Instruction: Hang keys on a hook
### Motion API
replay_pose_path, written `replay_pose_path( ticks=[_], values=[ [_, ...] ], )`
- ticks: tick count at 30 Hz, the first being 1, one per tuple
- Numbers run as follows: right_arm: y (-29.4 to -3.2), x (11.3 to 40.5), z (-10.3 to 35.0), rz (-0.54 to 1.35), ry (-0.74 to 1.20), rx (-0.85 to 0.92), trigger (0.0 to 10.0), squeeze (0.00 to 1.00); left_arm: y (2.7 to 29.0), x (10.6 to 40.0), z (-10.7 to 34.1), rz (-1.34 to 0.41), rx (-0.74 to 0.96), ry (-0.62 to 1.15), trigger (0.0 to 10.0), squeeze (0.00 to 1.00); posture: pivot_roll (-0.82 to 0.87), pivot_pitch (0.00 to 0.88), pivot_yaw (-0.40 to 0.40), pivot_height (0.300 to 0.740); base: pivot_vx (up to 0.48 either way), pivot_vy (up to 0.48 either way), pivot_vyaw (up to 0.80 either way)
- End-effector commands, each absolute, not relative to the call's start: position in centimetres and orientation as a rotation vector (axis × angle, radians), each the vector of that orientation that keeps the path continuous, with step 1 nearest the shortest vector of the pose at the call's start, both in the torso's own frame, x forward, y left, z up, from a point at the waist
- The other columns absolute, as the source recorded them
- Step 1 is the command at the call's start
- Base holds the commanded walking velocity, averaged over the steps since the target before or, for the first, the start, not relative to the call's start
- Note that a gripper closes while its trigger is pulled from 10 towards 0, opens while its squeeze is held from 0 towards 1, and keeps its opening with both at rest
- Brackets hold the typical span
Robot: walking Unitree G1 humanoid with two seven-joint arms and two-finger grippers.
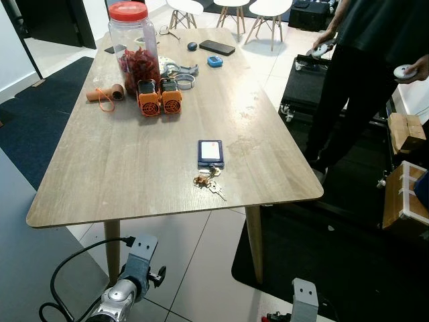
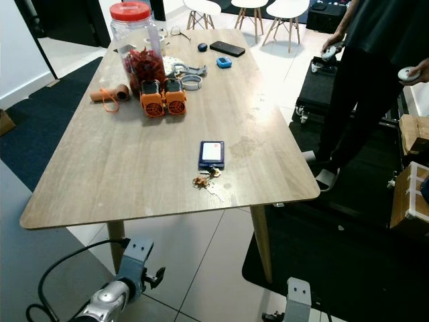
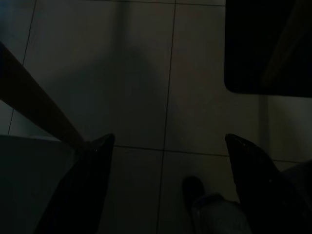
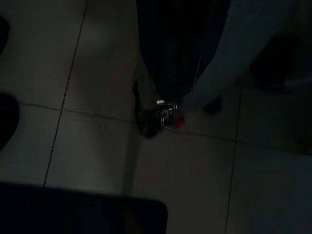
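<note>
Left wrist view: spread pincer (image 3: 168,195) fingers.

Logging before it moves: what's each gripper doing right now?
Left gripper: open, empty, hanging over the floor.
Right gripper: cannot be told.

Wooden table (image 1: 134,168) on tiled floor. Far end – jar (image 1: 132,43) with red lid, two orange blocks (image 1: 160,99) just in front, cork roll (image 1: 106,94) beside them. Phone (image 1: 217,47), blue tape (image 1: 214,62) near far edge. Person (image 1: 362,67) in black stands off table's right side – white chairs (image 1: 231,10) beyond.
</note>
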State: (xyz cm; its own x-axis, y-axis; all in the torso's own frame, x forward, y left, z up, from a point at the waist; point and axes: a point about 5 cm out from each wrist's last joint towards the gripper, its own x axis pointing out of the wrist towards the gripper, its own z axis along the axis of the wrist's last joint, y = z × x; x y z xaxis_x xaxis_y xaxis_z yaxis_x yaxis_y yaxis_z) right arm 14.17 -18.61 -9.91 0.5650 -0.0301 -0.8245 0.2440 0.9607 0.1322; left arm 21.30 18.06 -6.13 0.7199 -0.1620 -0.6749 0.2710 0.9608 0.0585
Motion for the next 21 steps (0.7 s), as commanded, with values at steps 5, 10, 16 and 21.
replay_pose_path(
  ticks=[5,10,16,21],
  values=[
    [-19.7,17.8,-7.9,-0.212,0.761,0.274,10.0,0.00,18.3,23.4,-4.6,-0.202,0.111,0.628,10.0,0.00,0.09,0.030,-0.012,0.740,0.000,0.000,0.00],
    [-19.5,17.9,-8.0,-0.207,0.789,0.272,10.0,0.00,17.9,23.8,-4.4,-0.213,0.114,0.618,10.0,0.00,0.09,0.031,-0.012,0.740,0.000,0.000,0.00],
    [-18.7,15.1,-9.5,-0.173,0.919,0.253,10.0,0.00,18.6,21.7,-5.6,-0.218,0.141,0.686,10.0,0.00,0.09,0.033,-0.009,0.740,0.000,0.000,0.00],
    [-18.7,13.6,-10.1,-0.181,0.958,0.250,10.0,0.00,19.3,20.5,-6.3,-0.212,0.150,0.724,10.0,0.00,0.09,0.035,-0.010,0.740,0.000,0.000,0.00]
  ],
)
